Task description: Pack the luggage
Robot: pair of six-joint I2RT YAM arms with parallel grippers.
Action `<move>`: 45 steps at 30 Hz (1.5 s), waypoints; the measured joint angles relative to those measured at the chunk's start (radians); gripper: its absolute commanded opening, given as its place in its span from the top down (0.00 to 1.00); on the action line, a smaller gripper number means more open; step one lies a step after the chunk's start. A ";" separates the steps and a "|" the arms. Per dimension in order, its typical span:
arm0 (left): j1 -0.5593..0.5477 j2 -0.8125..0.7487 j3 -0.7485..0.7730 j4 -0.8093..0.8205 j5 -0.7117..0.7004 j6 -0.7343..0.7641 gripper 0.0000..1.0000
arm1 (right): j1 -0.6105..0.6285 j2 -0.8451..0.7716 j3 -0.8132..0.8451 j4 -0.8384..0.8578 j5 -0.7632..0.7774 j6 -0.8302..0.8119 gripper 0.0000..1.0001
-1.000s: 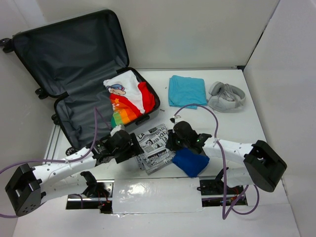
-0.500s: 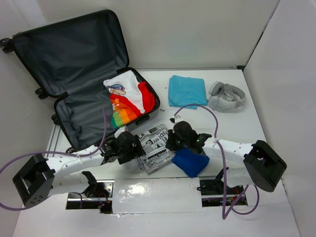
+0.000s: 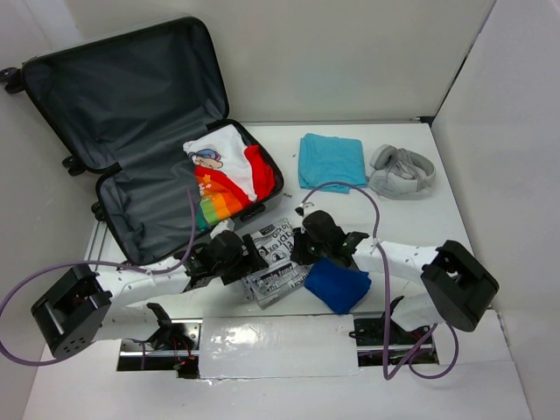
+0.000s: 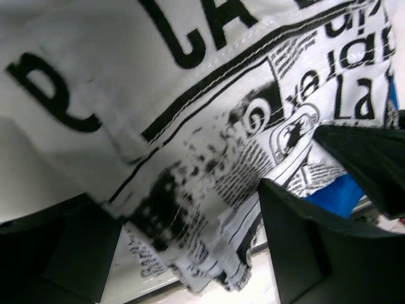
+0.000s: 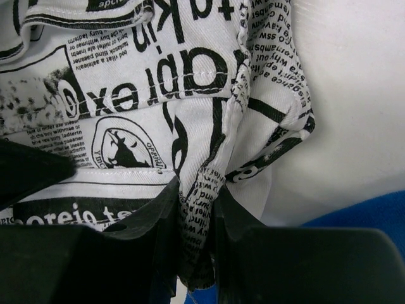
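Open luggage (image 3: 122, 87) at the worktop's (image 3: 455, 192) far-left corner.
The small hard-shell case lies flat on its base, lid swung up and back (dark grey fabric lining shows in both halves), with black wheels along its left edge.

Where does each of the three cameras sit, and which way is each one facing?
Top external: fixed above and behind the arm bases, looking down on the white table, the open dark grey hard-shell suitcase, both arms.
Left wrist: on the left arm, close to the black-and-white newspaper-print cloth; left gripper open over it.
Right wrist: on the right arm, facing that cloth; right gripper shut on a fold.
Shared: both wrist views show that cloth and the bright blue folded cloth.
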 measured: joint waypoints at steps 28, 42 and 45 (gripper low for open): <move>-0.113 -0.082 0.345 -0.266 -0.120 0.510 1.00 | -0.003 -0.503 0.075 -0.283 0.246 -0.005 0.00; 0.164 -0.141 0.555 -0.346 -0.345 0.813 1.00 | -0.010 -0.511 0.087 -0.284 0.401 -0.022 0.00; 0.354 -0.142 0.560 -0.350 -0.282 0.848 1.00 | -0.010 -0.470 0.101 -0.283 0.397 -0.032 0.00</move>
